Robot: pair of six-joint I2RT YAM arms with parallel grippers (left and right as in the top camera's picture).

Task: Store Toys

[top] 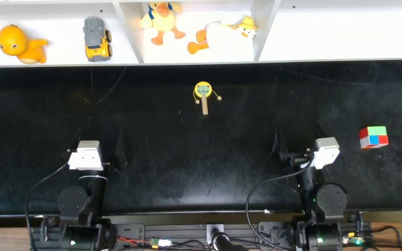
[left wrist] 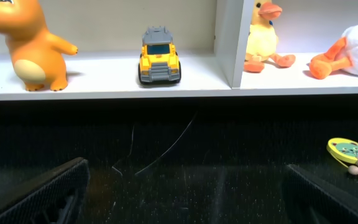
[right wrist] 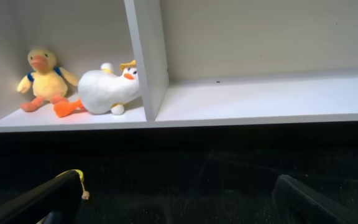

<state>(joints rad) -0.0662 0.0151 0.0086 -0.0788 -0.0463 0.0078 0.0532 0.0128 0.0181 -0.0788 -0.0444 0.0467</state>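
A small yellow rattle drum (top: 204,93) with a wooden handle lies on the black table mat, near the shelf; it is also in the left wrist view (left wrist: 349,153). A multicoloured cube (top: 373,137) sits at the mat's right side. On the white shelf (top: 340,42) stand an orange figure (top: 21,43), a yellow toy truck (top: 97,38), a yellow plush duck (top: 162,19) and a white plush duck (top: 222,33). My left gripper (top: 98,143) (left wrist: 185,199) is open over bare mat, well short of the shelf. My right gripper (top: 299,143) (right wrist: 179,202) is open too, left of the cube.
The shelf's rightmost compartment (right wrist: 266,96) holds nothing. White dividers (left wrist: 229,43) (right wrist: 146,59) separate the compartments. The mat (top: 187,160) between the two arms is bare.
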